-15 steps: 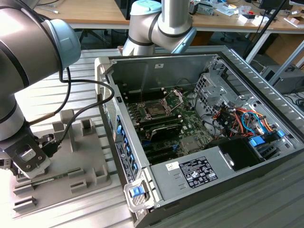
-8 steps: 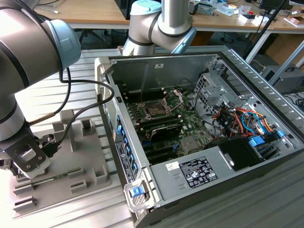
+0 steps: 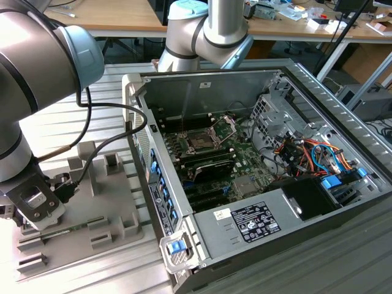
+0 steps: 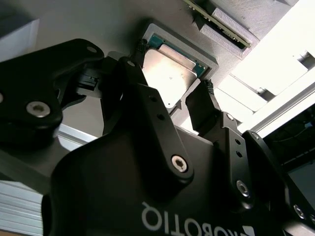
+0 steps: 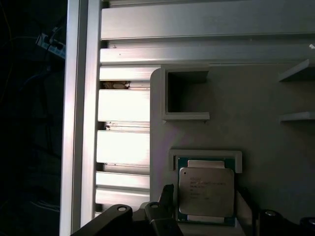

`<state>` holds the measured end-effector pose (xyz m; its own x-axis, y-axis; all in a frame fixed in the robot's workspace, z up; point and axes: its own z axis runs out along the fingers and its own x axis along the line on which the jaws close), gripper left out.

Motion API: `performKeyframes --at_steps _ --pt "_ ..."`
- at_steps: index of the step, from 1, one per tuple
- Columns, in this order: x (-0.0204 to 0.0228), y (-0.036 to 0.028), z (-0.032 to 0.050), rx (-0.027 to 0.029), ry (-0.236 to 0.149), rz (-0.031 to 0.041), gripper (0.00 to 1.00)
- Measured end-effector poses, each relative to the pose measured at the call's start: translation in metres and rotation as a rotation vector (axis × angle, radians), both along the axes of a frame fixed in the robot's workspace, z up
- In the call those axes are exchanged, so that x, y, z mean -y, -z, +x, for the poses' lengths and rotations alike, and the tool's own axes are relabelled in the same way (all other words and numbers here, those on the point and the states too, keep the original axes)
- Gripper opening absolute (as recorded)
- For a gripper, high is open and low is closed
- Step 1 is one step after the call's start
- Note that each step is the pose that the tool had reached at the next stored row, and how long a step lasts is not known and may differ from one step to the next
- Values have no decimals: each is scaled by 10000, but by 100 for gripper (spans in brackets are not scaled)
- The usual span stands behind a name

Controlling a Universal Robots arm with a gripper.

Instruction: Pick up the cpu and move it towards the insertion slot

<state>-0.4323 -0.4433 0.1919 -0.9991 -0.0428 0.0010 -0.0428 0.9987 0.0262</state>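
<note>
Two fingers of the gripper [image 4: 174, 69] stand apart, straddling the cpu [image 5: 205, 191] seated in its grey tray [image 5: 256, 98] pocket directly beneath. I judge pre-grasp; closing calls for square contact on both edges

The arm [image 3: 43, 55] is seen bent in the exterior view. A silver tube with a blue-capped joint [image 3: 205, 27] is placed at the far centre, and a large grey link is set close at that view's left. Below it the wrist [image 3: 15, 138] is turned downward, and the gripper [image 3: 32, 211] is pointed down at the near left. In both wrist views the gripper [image 4: 174, 69] [image 5: 205, 196] is shown with its black fingers [image 4: 147, 103] [image 5: 166, 196] spread apart, the jaws parted.
</note>
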Motion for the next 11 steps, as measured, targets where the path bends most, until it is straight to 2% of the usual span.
performKeyframes --at_steps 11 --pt "0 23 0 0 0 0 60"
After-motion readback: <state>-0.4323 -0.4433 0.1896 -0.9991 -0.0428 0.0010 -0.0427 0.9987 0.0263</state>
